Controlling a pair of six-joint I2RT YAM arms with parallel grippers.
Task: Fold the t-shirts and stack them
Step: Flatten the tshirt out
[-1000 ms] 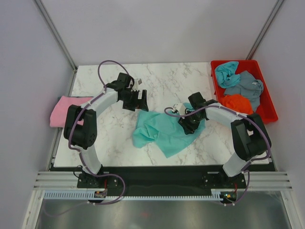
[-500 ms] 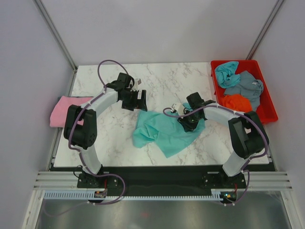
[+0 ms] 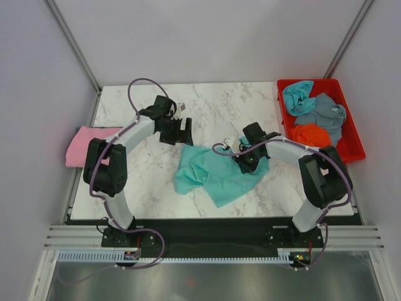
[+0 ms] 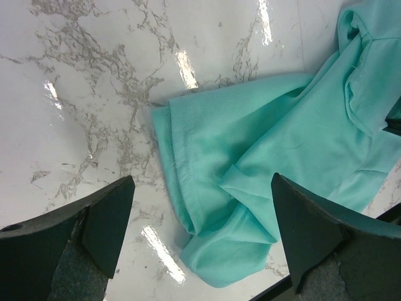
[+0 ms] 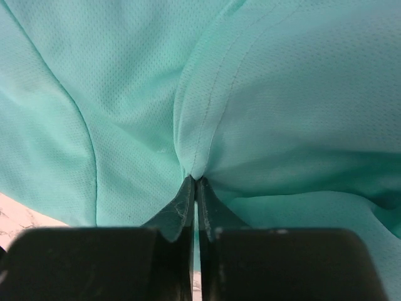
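— Right claw [image 5: 195,180]: clenched on a ridge of the teal-green t-shirt [image 5: 125,94], cloth nipped at the very fingertips.
— And the left claw [image 4: 202,182]?
— Released, jaws wide, hovering over a hemmed corner of that shirt and touching nothing. The shirt lies crumpled in the middle of the table [image 3: 225,106], between the two arms.
— What does the step need, in your view?
— I judge it to be spreading the garment flat before folding. The pinch is thin, so a slow, low pull should stop the fabric slipping out. The left claw ought to take the opposite edge, so the cloth is drawn taut and not dragged in a heap.
— Containers?
— One red tray [image 3: 326,81], at the far right corner. It holds three bunched shirts: light blue [image 3: 297,97] at the back, grey-blue [image 3: 326,116] beside it, orange [image 3: 311,135] nearest the arms. None is folded.
— Anything else?
— One pink t-shirt [image 3: 84,145] at the table's left edge, apparently folded.
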